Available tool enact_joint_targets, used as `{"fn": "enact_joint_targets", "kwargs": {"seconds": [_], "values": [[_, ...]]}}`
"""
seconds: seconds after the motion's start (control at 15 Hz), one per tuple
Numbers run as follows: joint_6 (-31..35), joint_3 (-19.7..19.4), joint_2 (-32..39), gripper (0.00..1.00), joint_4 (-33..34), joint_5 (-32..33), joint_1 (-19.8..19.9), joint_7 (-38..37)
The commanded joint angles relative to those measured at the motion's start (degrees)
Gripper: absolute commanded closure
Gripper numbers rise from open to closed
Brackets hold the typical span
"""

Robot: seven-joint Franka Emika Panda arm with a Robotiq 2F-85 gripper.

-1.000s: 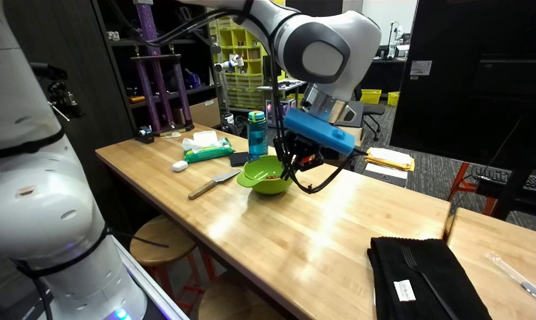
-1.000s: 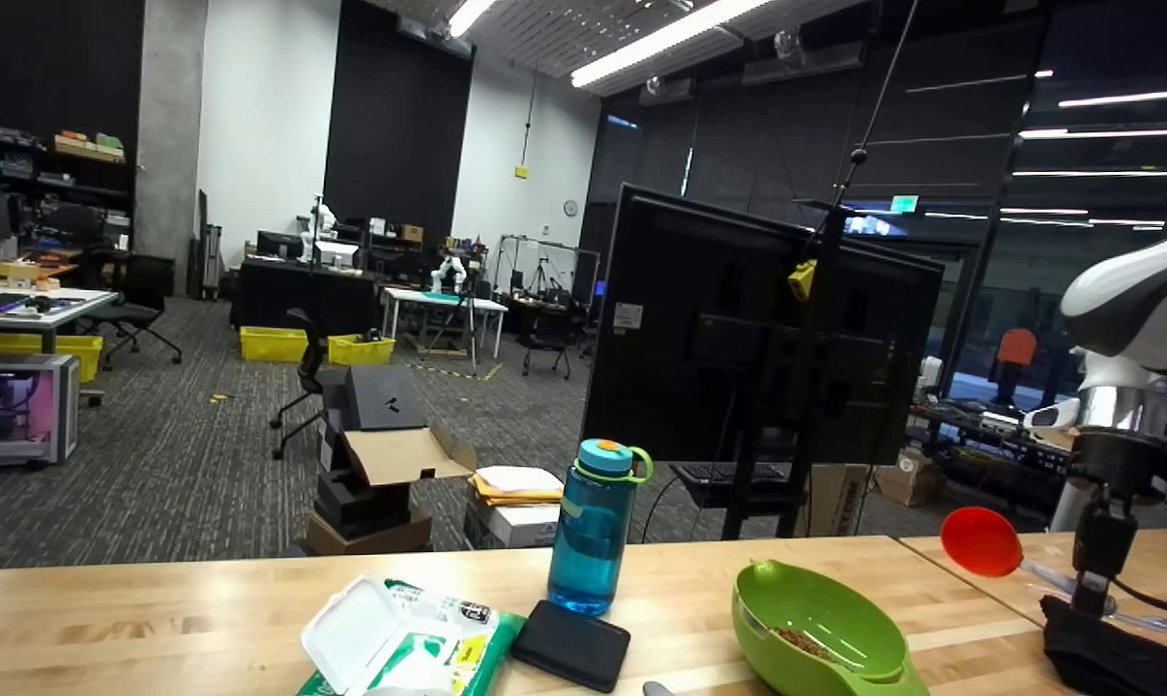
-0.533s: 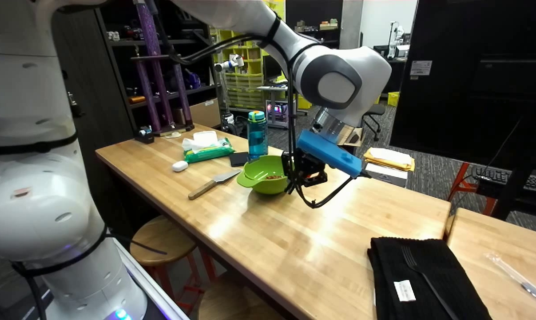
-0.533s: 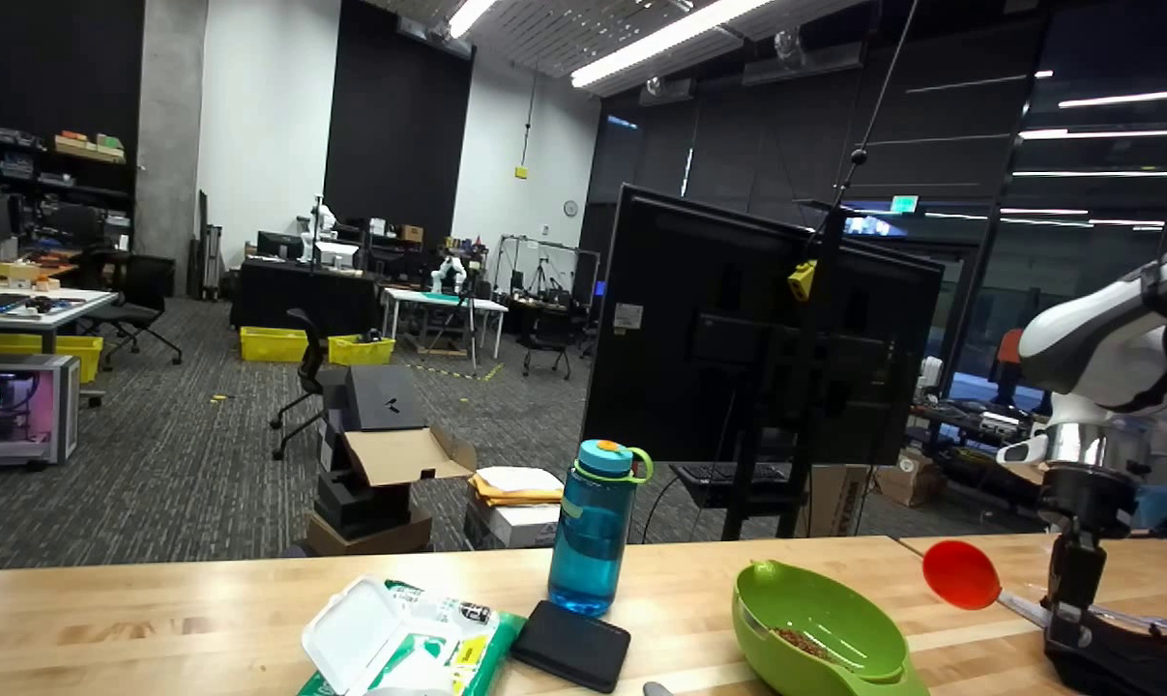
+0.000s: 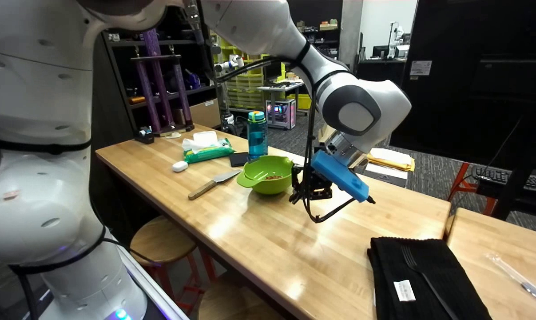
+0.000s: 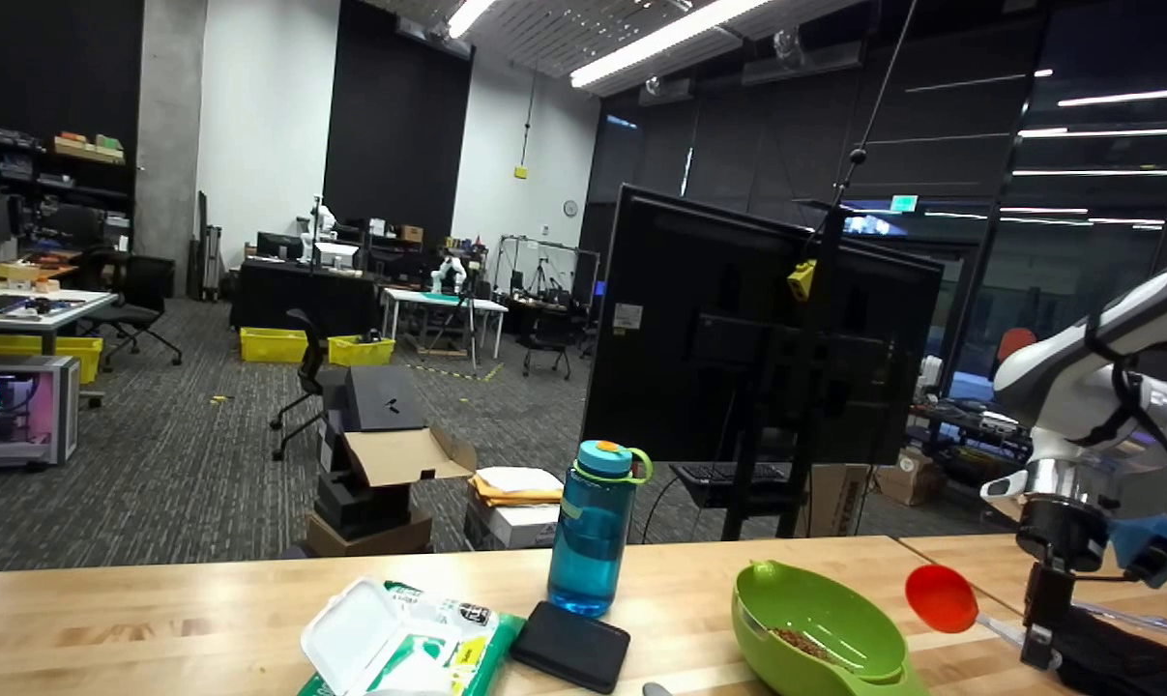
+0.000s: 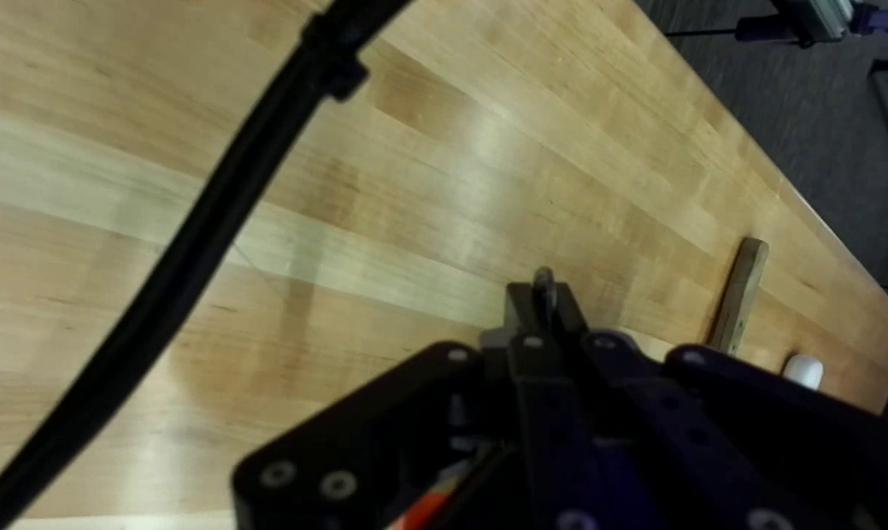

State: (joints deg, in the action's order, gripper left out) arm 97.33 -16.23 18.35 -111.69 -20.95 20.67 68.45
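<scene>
My gripper (image 7: 538,303) is shut on the thin grey handle of a red spoon, whose end shows between the fingertips in the wrist view. The red round head of the spoon (image 6: 941,597) points toward a green bowl (image 6: 825,609) and is apart from it, above the table. A bit of red also shows at the bottom of the wrist view. In an exterior view the gripper (image 5: 295,196) hangs close beside the green bowl (image 5: 270,186), and the spoon is hidden behind it. Small brown bits (image 5: 273,177) lie in the bowl.
On the table (image 5: 250,240) stand a teal bottle (image 5: 257,138), a wipes pack (image 5: 210,152) and a black wallet (image 6: 570,646). A wood-handled server (image 5: 203,190) and a white case (image 5: 180,166) lie nearby. A black cloth (image 5: 392,266) bears a black fork (image 5: 427,280).
The arm has come down. In an exterior view the gripper has moved down and right; in an exterior view the red spoon has moved down and left, nearer the bowl. The bowl has not moved.
</scene>
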Motion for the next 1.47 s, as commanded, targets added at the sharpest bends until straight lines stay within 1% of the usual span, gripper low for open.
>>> {"fn": "enact_joint_targets", "kwargs": {"seconds": [0.0,0.53,0.6,0.67,0.73,0.8,0.87,0.93,1.07,1.4], "values": [[-3.4,1.8,4.7,0.99,4.6,-2.0,3.3,0.7],[-9.4,4.4,12.1,0.99,10.6,-4.4,8.8,2.9],[-10.2,4.6,12.8,0.73,11.2,-4.9,9.3,3.2],[-10.9,4.8,13.3,0.70,11.7,-5.2,9.7,3.3],[-11.5,5.0,14.0,0.75,12.3,-5.5,10.1,3.4],[-12.1,5.1,14.5,0.90,12.8,-5.6,10.4,3.4],[-12.6,5.2,14.8,0.66,13.3,-5.7,10.7,3.5],[-13.1,5.3,15.2,0.56,13.7,-5.6,10.8,3.5],[-14.0,5.5,15.0,0.45,13.9,-5.4,10.9,3.4],[-16.3,5.9,12.5,0.12,13.2,-3.7,9.5,3.2]]}}
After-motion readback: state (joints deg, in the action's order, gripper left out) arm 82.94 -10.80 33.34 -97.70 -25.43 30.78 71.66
